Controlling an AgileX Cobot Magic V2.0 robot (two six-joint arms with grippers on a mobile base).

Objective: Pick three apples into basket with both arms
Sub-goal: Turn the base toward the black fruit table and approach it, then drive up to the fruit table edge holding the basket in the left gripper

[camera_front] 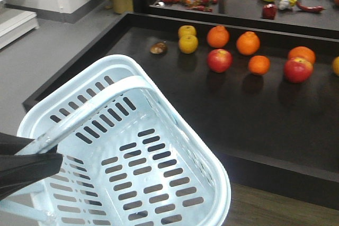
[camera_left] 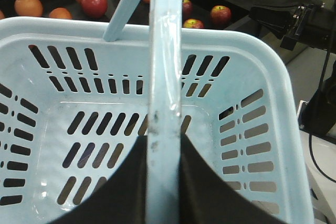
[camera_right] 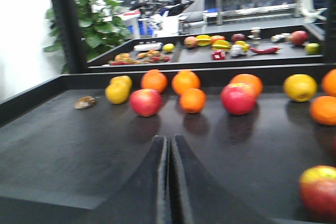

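Observation:
The pale blue basket (camera_front: 175, 146) hangs empty at the lower left, off the table's front edge. My left gripper (camera_front: 45, 149) (camera_left: 165, 153) is shut on the basket's handle (camera_left: 164, 66), which runs up between its black fingers. One red apple (camera_front: 219, 60) lies mid-table among the oranges, and another (camera_front: 297, 69) lies to the right. In the right wrist view my right gripper (camera_right: 169, 140) is shut and empty, low over the dark table. Two apples (camera_right: 145, 102) (camera_right: 238, 98) lie ahead of it and a third (camera_right: 318, 190) sits near at its right.
Oranges (camera_front: 217, 36) (camera_front: 248, 43) (camera_front: 259, 64) and yellow fruits (camera_front: 187, 43) lie round the apples, with a small brown item (camera_front: 158, 48) at the left. A raised black rim (camera_front: 275, 25) divides off a farther tray of mixed produce. The right arm (camera_left: 294, 19) shows beyond the basket.

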